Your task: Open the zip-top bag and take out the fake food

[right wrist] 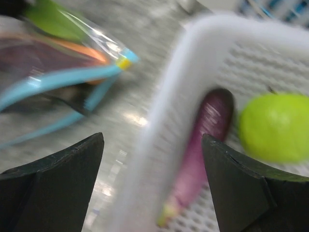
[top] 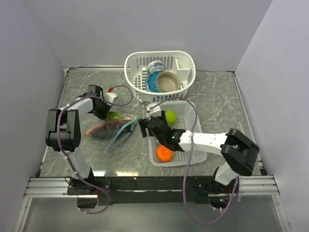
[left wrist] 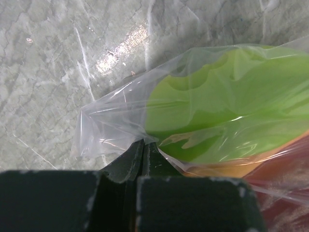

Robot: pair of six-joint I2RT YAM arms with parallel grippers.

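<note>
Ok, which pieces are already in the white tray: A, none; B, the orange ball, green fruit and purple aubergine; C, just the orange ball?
B: top view shows the orange ball and green fruit in the white tray; right wrist view shows the purple aubergine beside that fruit.

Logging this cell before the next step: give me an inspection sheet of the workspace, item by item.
Surface: grey marbled table, glare patches, no damage seen.
Job's things: zip-top bag lies left of centre, teal zip open, a green piece and a reddish piece inside. A green round fruit, an orange ball and a purple aubergine lie in the white tray.
Clutter: white basket at the back, holding a blue bowl and a tan bowl.
Grippers: left gripper shut on a corner of the bag; right gripper open, over the tray's rim.
Cables: purple cables loop off both arms.
Surroundings: plain pale walls; nothing else seen.
</note>
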